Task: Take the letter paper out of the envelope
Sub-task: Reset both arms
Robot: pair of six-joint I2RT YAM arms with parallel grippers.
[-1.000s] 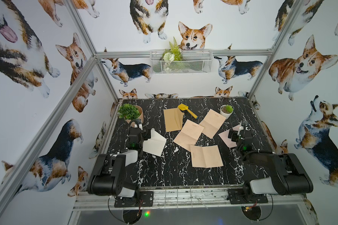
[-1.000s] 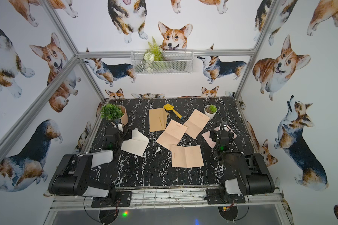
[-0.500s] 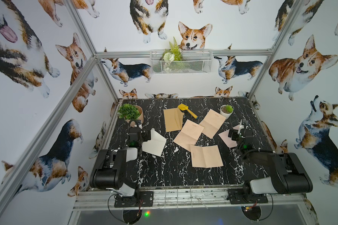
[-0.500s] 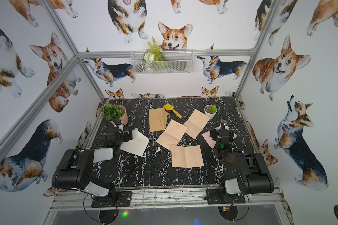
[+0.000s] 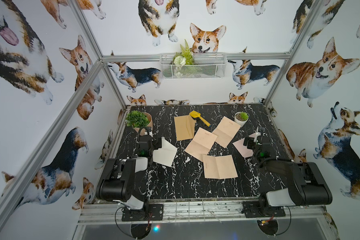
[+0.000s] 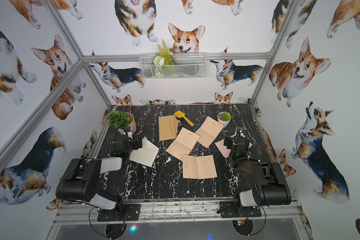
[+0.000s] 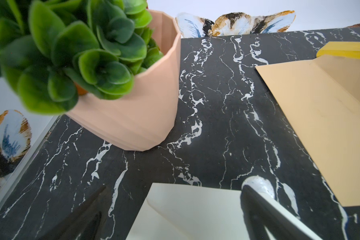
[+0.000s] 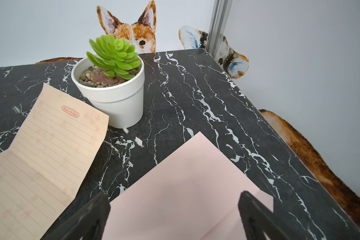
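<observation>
Letter paper lies unfolded mid-tabletop, two like sheets just beyond. White envelope by the left edge sits under the left gripper, jaws apart; right gripper, jaws apart too, over the pink envelope, perhaps not touching.

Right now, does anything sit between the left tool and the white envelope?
Nothing visible does. The open left tool hangs right over the white envelope, at its flap end. The plant pot stands beyond it, off the envelope.
</observation>
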